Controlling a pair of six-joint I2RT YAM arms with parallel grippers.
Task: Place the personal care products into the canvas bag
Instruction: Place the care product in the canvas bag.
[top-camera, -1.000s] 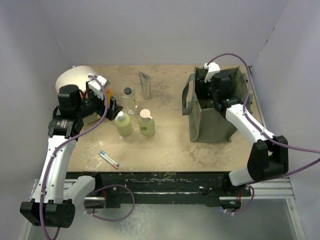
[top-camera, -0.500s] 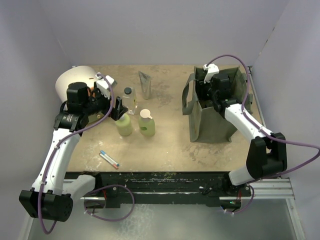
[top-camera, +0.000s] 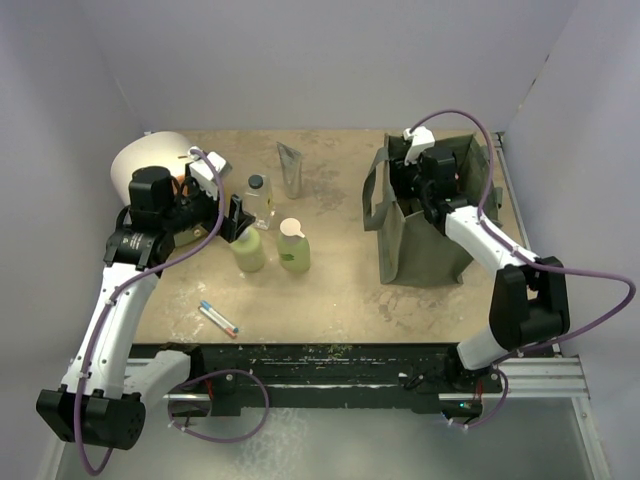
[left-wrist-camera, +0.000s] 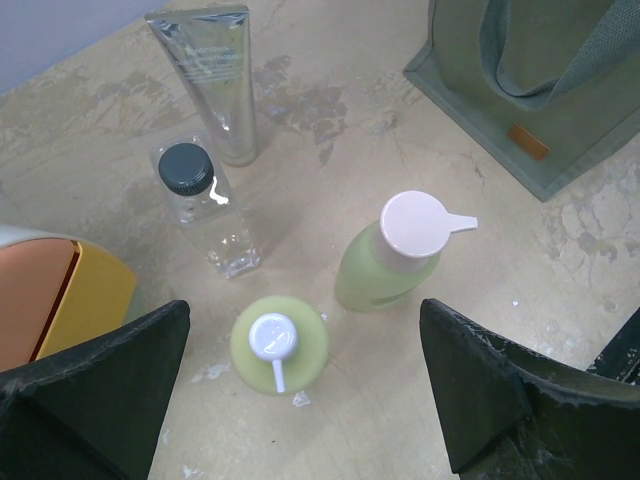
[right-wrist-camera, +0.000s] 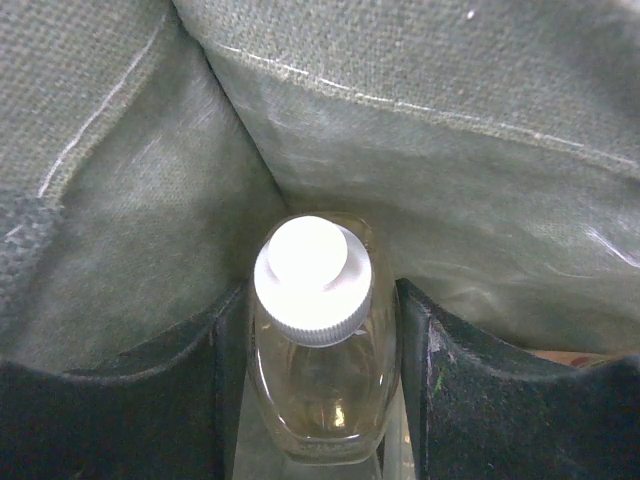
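Right wrist view shows the right gripper (right-wrist-camera: 320, 310) reaching down inside the canvas bag (right-wrist-camera: 450, 130). Its jaws are about half closed and press on both sides of a clear light-capped bottle (right-wrist-camera: 315, 330). The bottle stands upright between them, and the bag's olive fabric walls are close behind it.

The other products stand or lie on the table (top-camera: 340, 290) to the left of the bag. Nearest the bag are the silver-grey tube (left-wrist-camera: 215, 80), standing upright, and a pale green bottle (left-wrist-camera: 385, 270) with a flat white cap. A little farther from the bag are the clear black-capped bottle (left-wrist-camera: 205, 205) and a pale green pump bottle (left-wrist-camera: 278, 345).

The left gripper (top-camera: 237, 215) hangs over this group, well apart from the bag. Its jaws are spread as wide as they go and grasp nothing; the pump bottle sits below the gap between its fingers.

A thin stick (top-camera: 218, 318) with red and blue marks lies farther left of the bag. A white and orange domed box (top-camera: 150, 165) sits farthest from the bag
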